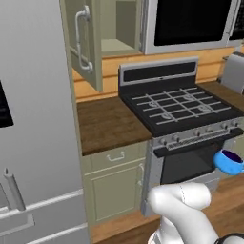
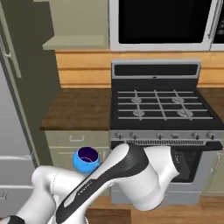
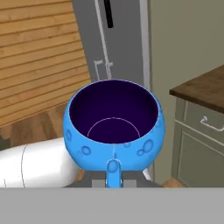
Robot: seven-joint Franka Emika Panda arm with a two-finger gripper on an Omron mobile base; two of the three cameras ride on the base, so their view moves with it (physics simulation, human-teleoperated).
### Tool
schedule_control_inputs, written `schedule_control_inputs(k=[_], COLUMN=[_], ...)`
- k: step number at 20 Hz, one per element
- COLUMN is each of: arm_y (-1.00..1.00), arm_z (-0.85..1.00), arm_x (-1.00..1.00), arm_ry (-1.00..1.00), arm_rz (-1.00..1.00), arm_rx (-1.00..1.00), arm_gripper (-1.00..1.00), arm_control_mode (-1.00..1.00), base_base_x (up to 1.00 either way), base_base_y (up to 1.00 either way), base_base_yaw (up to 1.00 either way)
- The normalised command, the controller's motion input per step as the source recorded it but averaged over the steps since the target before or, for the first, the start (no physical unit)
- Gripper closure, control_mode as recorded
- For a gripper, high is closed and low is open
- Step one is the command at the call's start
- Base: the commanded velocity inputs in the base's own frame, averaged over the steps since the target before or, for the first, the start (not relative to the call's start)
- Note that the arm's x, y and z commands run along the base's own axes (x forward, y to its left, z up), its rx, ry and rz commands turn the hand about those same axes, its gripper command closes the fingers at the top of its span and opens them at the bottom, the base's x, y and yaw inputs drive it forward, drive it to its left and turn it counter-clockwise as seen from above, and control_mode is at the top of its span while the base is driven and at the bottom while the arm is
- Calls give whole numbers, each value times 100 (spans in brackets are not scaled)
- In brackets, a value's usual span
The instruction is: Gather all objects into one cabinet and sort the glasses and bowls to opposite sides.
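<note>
- We are in a kitchen with wood-plank walls and a wood floor. A brown counter (image 1: 107, 123) runs between a tall grey fridge (image 1: 33, 124) on the left and a black gas stove (image 1: 178, 107) on the right.
- A microwave (image 2: 162, 24) hangs over the stove, its dark window facing us.
- Up left of the stove, the cabinet (image 1: 116, 28) stands open. Its door (image 1: 85, 40) swings out toward us and carries a long grey curved handle (image 1: 82, 40). The pale green shelf (image 1: 116, 46) inside is visible.
- Under the counter sits a pale green drawer (image 1: 114, 156) with a cupboard door below it.
- In the hand view, a bright-blue mug (image 3: 113, 129) sits right in front of the camera, upright, its dark inside open toward us and round dimples on its glossy wall.
- The claw (image 3: 113, 168) is clenched on the handle of the mug. 1 finger is seen pressed on one side of it at the bottom of the hand view. The other is on the other side.
- The mug (image 1: 229, 162) hangs in the air in front of the oven door (image 1: 190, 162) in the left base view, at the right edge, well below the counter top and well apart from the cabinet.
- In the right base view the mug (image 2: 87, 159) appears in front of the drawer under the counter, just above the white arm (image 2: 113, 179).
- The arm bends low across the bottom of both base views.
</note>
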Motion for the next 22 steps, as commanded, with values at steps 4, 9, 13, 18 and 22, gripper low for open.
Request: schedule_control_inputs(k=[4, 9, 13, 18, 22], arm_y=[0, 0, 0, 0, 0], arm_z=[0, 0, 0, 0, 0], arm_x=[0, 0, 0, 0, 0], arm_ry=[0, 0, 0, 0, 0], arm_rz=[0, 0, 0, 0, 0], arm_rx=[0, 0, 0, 0, 0], arm_gripper=[100, 100, 100, 100, 100], arm_control_mode=[100, 100, 100, 100, 100], base_base_x=[-14, -22, -13, -6, 0], base_base_y=[-26, -2, 11, 2, 0], base_base_yaw=[-1, -43, -83, -98, -100])
